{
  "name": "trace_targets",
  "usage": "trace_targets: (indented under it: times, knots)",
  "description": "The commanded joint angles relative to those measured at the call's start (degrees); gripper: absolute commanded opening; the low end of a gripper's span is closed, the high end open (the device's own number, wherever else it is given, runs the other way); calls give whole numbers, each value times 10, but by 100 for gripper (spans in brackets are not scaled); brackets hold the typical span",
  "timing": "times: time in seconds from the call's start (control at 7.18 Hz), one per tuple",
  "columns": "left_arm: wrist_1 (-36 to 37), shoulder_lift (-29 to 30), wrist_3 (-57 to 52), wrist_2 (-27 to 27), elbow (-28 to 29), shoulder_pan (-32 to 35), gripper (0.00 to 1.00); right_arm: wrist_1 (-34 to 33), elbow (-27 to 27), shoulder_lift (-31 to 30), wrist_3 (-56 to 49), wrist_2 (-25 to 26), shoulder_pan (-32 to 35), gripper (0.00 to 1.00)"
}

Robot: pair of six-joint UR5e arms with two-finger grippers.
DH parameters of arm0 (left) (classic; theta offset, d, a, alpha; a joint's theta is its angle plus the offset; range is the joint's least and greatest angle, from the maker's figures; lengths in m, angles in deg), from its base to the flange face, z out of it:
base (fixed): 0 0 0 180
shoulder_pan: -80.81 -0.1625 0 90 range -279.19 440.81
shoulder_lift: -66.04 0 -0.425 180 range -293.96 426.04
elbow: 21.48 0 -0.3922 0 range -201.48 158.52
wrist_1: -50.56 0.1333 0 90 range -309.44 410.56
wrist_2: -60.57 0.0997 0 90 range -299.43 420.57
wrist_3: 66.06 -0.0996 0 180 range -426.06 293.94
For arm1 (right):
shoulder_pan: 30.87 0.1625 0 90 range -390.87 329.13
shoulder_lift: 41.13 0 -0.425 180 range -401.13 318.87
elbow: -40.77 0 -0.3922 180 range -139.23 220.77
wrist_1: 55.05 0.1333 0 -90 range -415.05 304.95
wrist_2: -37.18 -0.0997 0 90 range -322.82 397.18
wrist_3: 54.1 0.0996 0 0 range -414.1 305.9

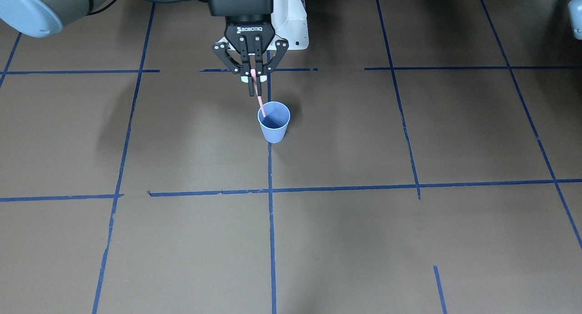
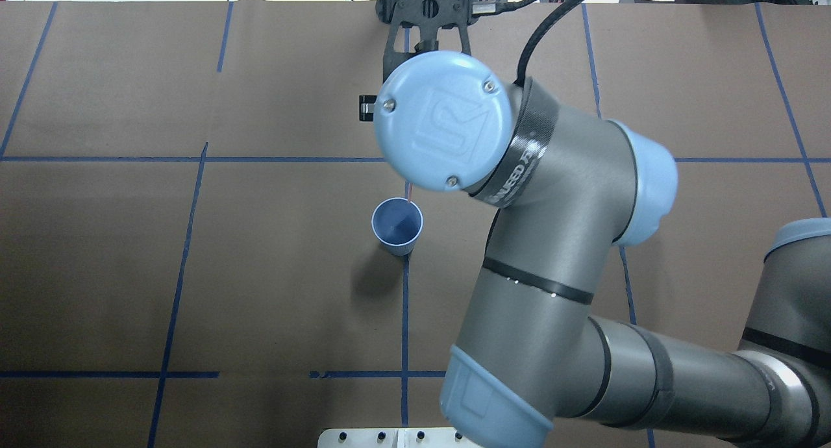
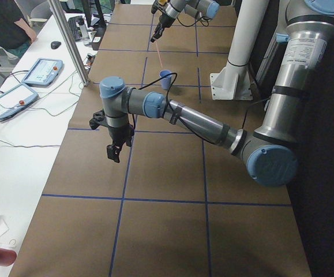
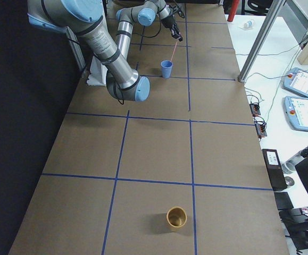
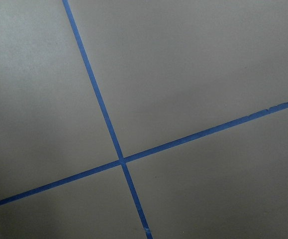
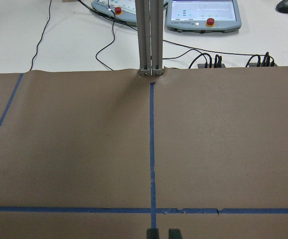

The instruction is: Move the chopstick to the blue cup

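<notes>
The blue cup stands upright on the brown table at a tape line; it also shows in the overhead view and both side views. My right gripper hangs above and just in front of it, shut on the pink chopstick. The stick slants down, and its lower end is at the cup's rim on the side away from the robot. In the overhead view the right wrist hides the gripper; only a sliver of stick shows. My left gripper hangs over bare table far from the cup; it is open.
A brown cup stands alone at the table's end on the robot's right. The white arm base is behind the blue cup. The left arm stretches low across the table. A metal post and pendants stand past the far edge.
</notes>
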Motion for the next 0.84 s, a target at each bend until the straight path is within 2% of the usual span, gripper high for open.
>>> trace_targets:
  times: [0.0,0.28,0.42,0.56,0.7]
  knots:
    - [-1,-5,0,0,1,-1,100,0,8,0,12,27,-36,0]
    - [-1,-5,0,0,4,-1,100,0,22,-7,13,31,-49,0]
    - [-1,-6,0,0,5,-1,100,-1,27,-1,13,31,-49,4]
    - [-2,-6,0,0,5,-1,100,1,29,-3,15,31,-49,83]
    - [-6,-6,0,0,5,0,100,1,29,-2,20,31,-49,99]
